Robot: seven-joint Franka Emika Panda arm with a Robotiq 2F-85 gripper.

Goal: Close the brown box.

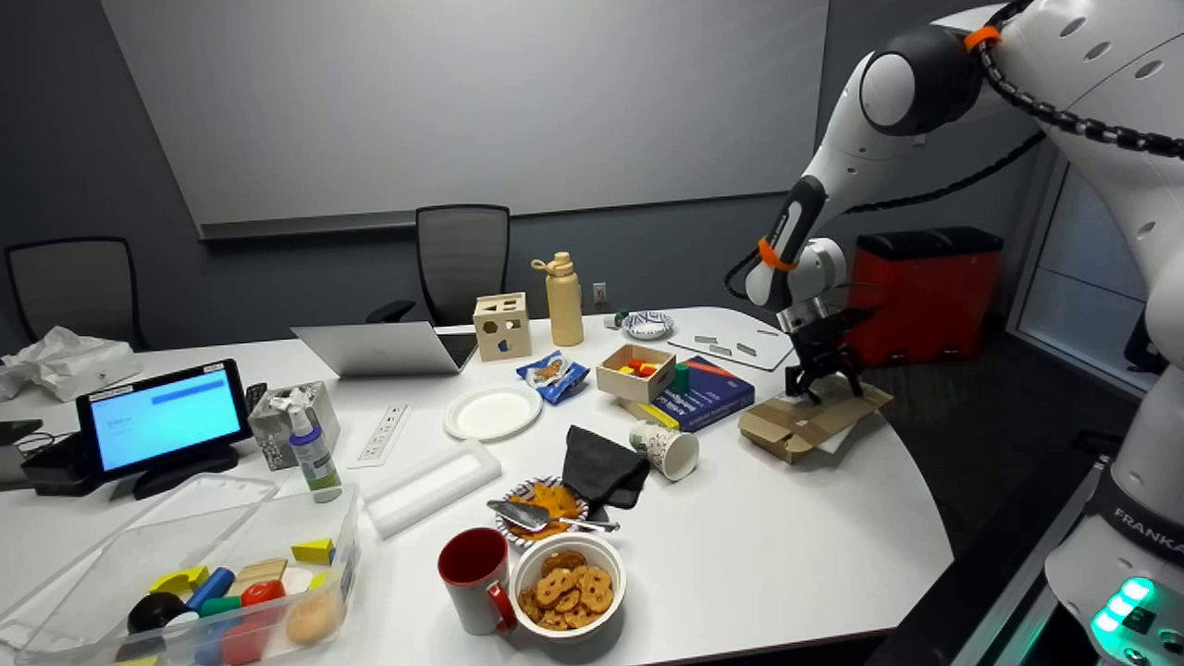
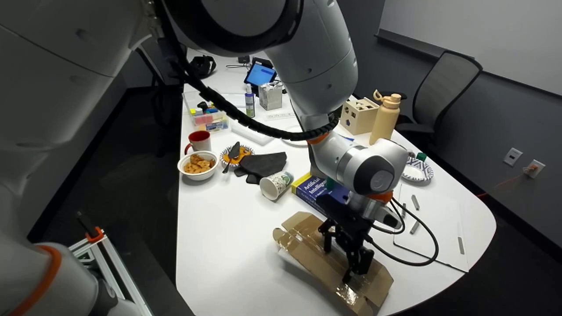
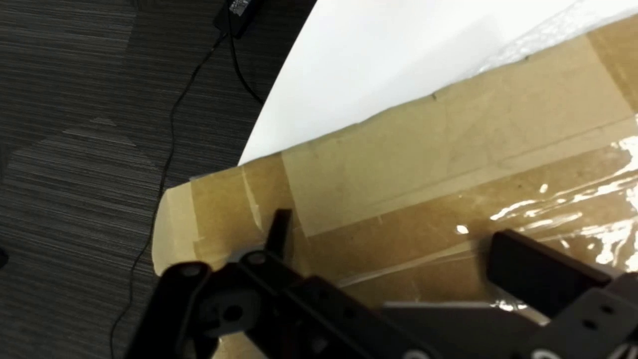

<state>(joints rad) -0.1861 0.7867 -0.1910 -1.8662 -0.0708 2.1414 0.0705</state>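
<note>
The brown box point(image 1: 784, 424) lies at the rounded end of the white table, and it also shows in an exterior view point(image 2: 307, 248). It looks flat and shallow, with shiny clear tape on its brown panels. Its long edge nearest the camera there seems raised a little off the table. In the wrist view the cardboard point(image 3: 379, 169) fills much of the picture, with taped seams. My gripper point(image 3: 390, 234) is open, its fingers wide apart over the cardboard with nothing between them. In both exterior views the gripper point(image 1: 826, 393) point(image 2: 337, 264) points down onto the box. I cannot tell whether the fingertips touch it.
A blue and yellow book point(image 1: 708, 393) lies close beside the box. A paper cup point(image 2: 275, 186) lies on its side nearby, next to a black cloth point(image 2: 265, 164). A whiteboard sheet point(image 2: 432, 219) lies behind the gripper. The table edge point(image 3: 269, 99) is close to the box.
</note>
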